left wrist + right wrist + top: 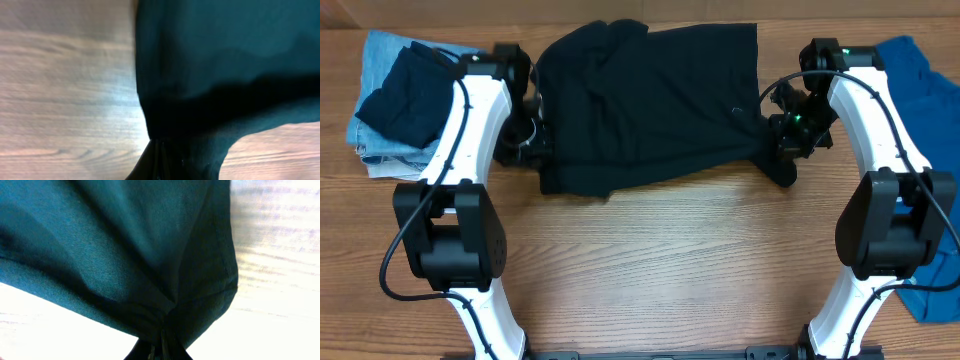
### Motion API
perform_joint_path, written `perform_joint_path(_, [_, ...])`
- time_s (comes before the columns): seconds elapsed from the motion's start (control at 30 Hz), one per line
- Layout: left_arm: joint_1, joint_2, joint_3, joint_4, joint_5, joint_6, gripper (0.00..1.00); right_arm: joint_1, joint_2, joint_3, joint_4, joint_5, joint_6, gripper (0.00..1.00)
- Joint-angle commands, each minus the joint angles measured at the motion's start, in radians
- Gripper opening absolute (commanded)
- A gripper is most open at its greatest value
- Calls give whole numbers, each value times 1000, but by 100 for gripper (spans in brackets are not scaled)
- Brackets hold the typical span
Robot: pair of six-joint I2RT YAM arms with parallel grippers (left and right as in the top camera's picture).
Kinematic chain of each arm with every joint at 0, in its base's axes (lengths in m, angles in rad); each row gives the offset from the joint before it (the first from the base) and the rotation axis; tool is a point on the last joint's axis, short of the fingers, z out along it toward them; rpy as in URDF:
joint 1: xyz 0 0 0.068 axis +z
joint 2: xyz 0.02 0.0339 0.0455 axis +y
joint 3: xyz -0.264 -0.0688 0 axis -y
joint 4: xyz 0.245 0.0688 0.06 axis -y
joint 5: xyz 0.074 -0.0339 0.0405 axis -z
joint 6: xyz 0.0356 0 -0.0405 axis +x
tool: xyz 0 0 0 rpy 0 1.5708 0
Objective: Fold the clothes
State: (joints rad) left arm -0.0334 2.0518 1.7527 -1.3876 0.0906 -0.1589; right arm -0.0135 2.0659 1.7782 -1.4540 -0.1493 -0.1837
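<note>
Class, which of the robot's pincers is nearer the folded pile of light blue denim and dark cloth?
Left. The left pincer is just right of the folded pile; the right pincer is across the black garment.

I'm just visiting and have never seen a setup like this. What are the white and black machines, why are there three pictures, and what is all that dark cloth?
Those are two robot arms fixed at the near edge of a wooden table. The wide picture comes from a camera above the table. The other two come from small cameras on each arm's wrist, which is why they show cloth so close up.

The dark cloth is a black garment spread between the arms. The left hand and the right hand each pinch one side of it; in the wrist views the fabric bunches into each grip.

Off to the left lies a stack of folded clothes, dark on light blue. On the right lies a blue garment, partly under the arm.
</note>
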Motion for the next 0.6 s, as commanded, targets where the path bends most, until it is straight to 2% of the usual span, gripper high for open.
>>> perform_joint_path(0.0, [-5, -11, -79, 6, -12, -21, 4, -8, -11, -42, -2, 8, 67, 4])
perform_joint_path(0.27, [-6, -11, -145, -23, -23, -21, 4, -8, -11, -203, 29, 9, 106, 4])
perform_joint_path(0.57, [-6, -11, -180, -81, -68, -34, 4, -8, -11, -218, 3, 9, 110, 4])
